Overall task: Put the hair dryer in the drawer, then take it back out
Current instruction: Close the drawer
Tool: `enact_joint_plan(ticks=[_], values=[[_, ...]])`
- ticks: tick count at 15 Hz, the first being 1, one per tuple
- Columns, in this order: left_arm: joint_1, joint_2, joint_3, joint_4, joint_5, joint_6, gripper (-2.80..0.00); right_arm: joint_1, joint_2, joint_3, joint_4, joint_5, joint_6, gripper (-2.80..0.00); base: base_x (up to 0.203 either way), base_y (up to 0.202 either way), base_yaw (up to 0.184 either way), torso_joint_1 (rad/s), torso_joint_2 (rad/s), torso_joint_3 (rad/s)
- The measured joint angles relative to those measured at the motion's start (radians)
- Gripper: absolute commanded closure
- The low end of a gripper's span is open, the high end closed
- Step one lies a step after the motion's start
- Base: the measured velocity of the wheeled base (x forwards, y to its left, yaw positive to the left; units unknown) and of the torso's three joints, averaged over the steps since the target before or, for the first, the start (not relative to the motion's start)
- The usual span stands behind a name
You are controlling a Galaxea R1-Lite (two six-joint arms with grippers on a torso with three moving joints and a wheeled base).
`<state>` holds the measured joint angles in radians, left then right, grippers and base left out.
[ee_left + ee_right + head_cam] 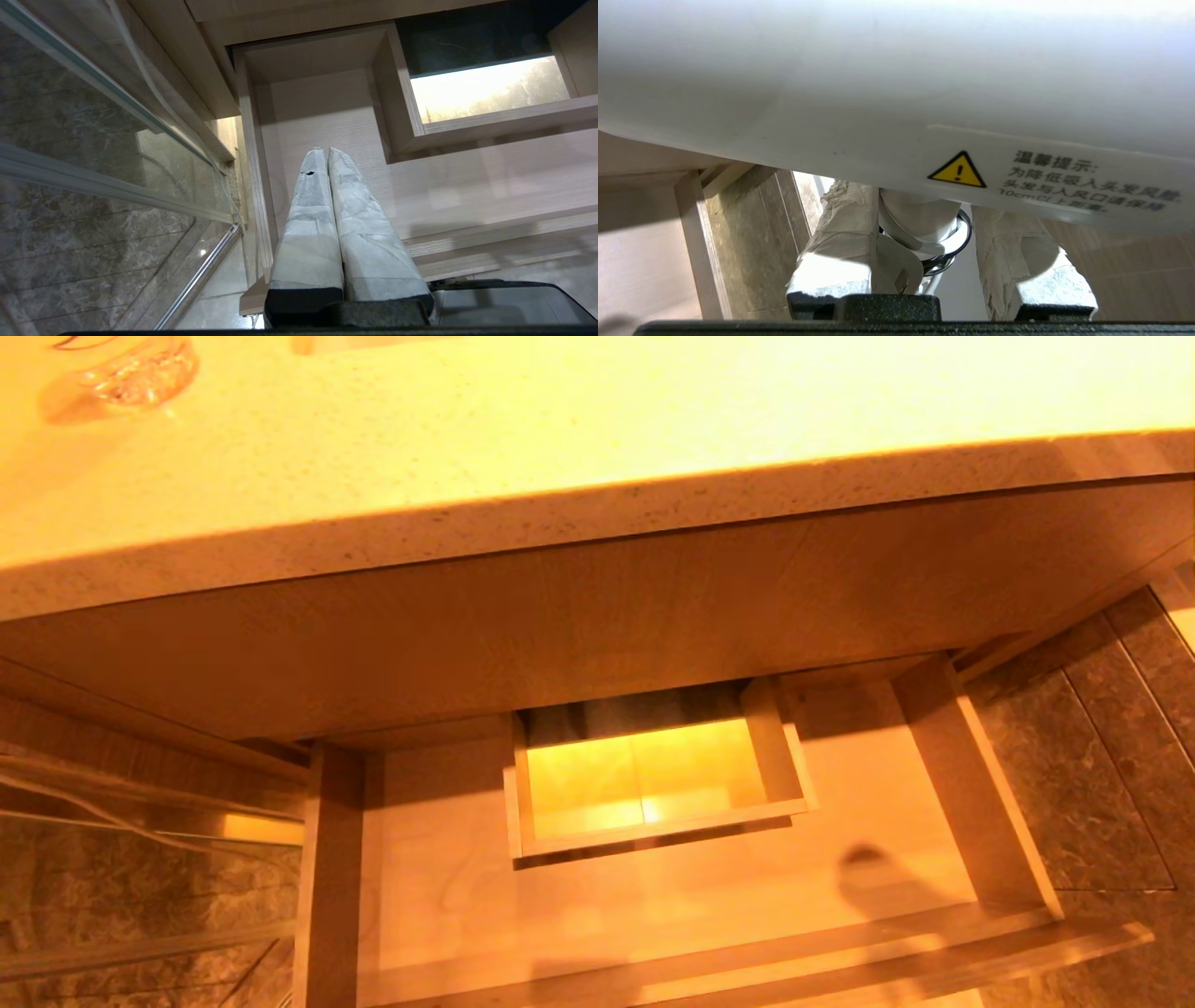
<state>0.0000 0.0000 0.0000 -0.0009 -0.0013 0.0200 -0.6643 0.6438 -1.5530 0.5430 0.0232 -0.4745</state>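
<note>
The drawer stands pulled out beneath the speckled counter; its floor is bare light wood, with a boxed cutout near the back, lit from below; a plain wood panel runs between counter and drawer; dark stone floor tiles show to the right; a clear glass object sits on the counter's far left corner.

Neither arm appears in the head view; no dryer lies in the drawer there.

Right gripper: seen only from its own wrist camera; the two wrapped fingers stand partly apart and close on the narrow handle part of the dryer; the white body of the dryer lies right across the camera, filling most of that view, just beyond the fingertips; a yellow warning triangle with printed text sits on its underside; a chrome ring shows between the fingers. The dryer is thus held in the right gripper, clear of the drawer floor; a wood drawer side and floor tile show behind it.

Left gripper: fingers pressed together, nothing between them; it hangs above the left part of the drawer, pointing at the bare floor just beside the cutout; a glass panel with metal rail stands next to it.
</note>
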Motion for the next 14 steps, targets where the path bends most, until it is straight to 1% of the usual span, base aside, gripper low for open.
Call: enact_joint_plan(ticks=[3, 5, 7, 11, 14], values=[[0.000, 0.000, 0.000, 0.000, 0.000, 0.000, 0.00, -0.001, 0.011, -0.002, 0.008, 0.000, 0.013, 0.00, 0.000, 0.000, 0.000, 0.000, 0.00, 0.000], [0.000, 0.000, 0.000, 0.000, 0.000, 0.000, 0.00, -0.001, 0.019, 0.001, 0.003, -0.001, 0.043, 0.00, 0.000, 0.000, 0.000, 0.000, 0.00, 0.000], [0.000, 0.000, 0.000, 0.000, 0.000, 0.000, 0.00, 0.000, 0.019, 0.017, 0.011, 0.001, 0.095, 0.00, 0.000, 0.000, 0.000, 0.000, 0.00, 0.000], [0.000, 0.000, 0.000, 0.000, 0.000, 0.000, 0.00, -0.001, 0.030, 0.029, 0.015, -0.010, 0.111, 0.00, 0.000, 0.000, 0.000, 0.000, 0.00, 0.000], [0.000, 0.000, 0.000, 0.000, 0.000, 0.000, 0.00, -0.001, 0.041, 0.020, 0.032, -0.004, 0.102, 0.00, 0.000, 0.000, 0.000, 0.000, 0.00, 0.000]])
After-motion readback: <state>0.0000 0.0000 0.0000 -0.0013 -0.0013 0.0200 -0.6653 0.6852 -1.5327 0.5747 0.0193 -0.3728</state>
